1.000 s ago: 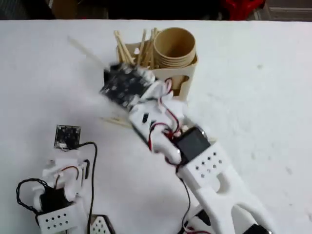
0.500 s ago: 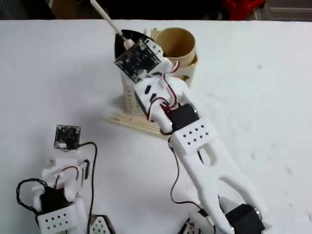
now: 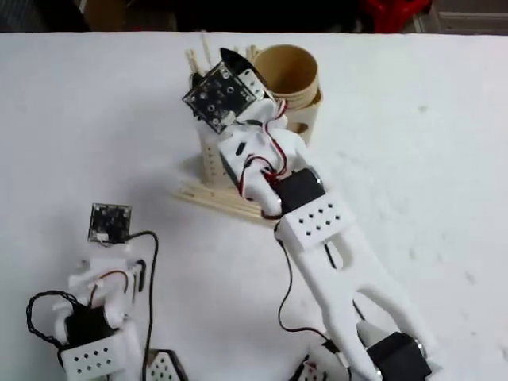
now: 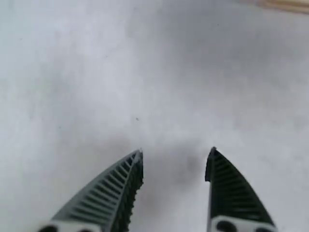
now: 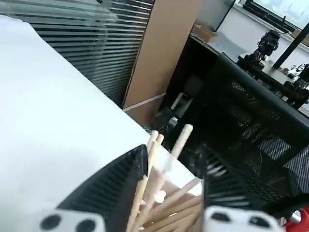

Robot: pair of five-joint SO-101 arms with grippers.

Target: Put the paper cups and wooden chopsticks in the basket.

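A cream basket [image 3: 208, 155] stands at the back of the table with stacked paper cups [image 3: 286, 70] and several upright wooden chopsticks [image 3: 200, 54] in it. My right gripper [image 3: 221, 65] hangs over the basket's chopstick side. In the right wrist view this gripper [image 5: 175, 150] is open, and chopsticks [image 5: 179, 139] rise between its fingers out of the basket. More chopsticks [image 3: 216, 198] lie flat on the table in front of the basket. My left gripper [image 4: 176, 152] is open over bare table, nothing between its fingers.
The left arm [image 3: 99, 305] sits at the near left corner, well away from the basket. The right arm [image 3: 333, 262] crosses the table's middle diagonally. One chopstick tip [image 4: 285, 4] shows far off in the left wrist view. White table lies to the right.
My right gripper rose from beside the basket to above it with a chopstick. That chopstick stuck out up and left half a second ago and now stands in the basket. The left arm is still.
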